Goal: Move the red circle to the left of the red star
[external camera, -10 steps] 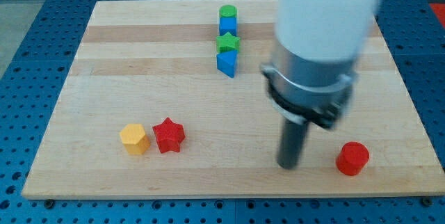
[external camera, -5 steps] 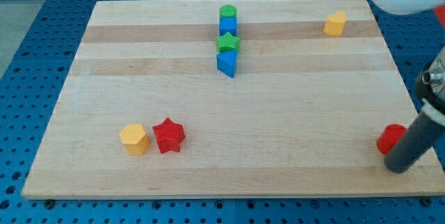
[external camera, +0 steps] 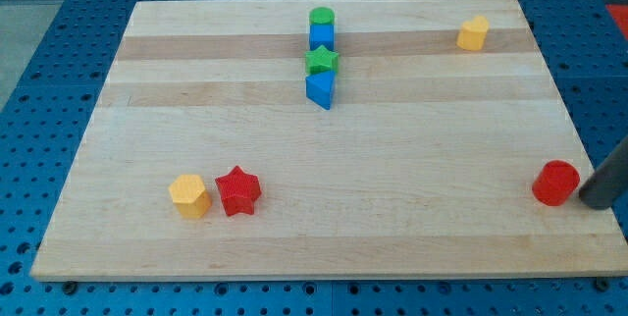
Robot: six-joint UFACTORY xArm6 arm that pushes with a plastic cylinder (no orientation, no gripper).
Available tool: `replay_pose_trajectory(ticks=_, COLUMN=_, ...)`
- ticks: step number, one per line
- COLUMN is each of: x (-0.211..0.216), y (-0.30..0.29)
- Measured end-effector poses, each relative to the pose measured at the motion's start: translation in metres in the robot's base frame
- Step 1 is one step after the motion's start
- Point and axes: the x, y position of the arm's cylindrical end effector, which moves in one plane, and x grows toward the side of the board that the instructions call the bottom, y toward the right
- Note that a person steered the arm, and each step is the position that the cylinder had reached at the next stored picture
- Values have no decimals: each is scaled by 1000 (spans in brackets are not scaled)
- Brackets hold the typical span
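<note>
At the near left of the wooden board we see a yellow hexagon with the red star just beside it on the right, the two almost touching.

Toward the far middle, four blocks sit in a tight line running away from us: a blue triangle nearest, then a green star, a blue square and a green circle farthest.

At the far right lies a second yellow block, its shape hard to tell.

At the near right edge of the board sits the red circle, well apart from the red star and on its right. Our tip is just right of the red circle, close against it; we cannot tell if they touch. The rod has no jaws and grips nothing.
</note>
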Motion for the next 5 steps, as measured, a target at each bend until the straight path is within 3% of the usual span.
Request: replay_pose_trajectory(ticks=5, x=9, y=-30)
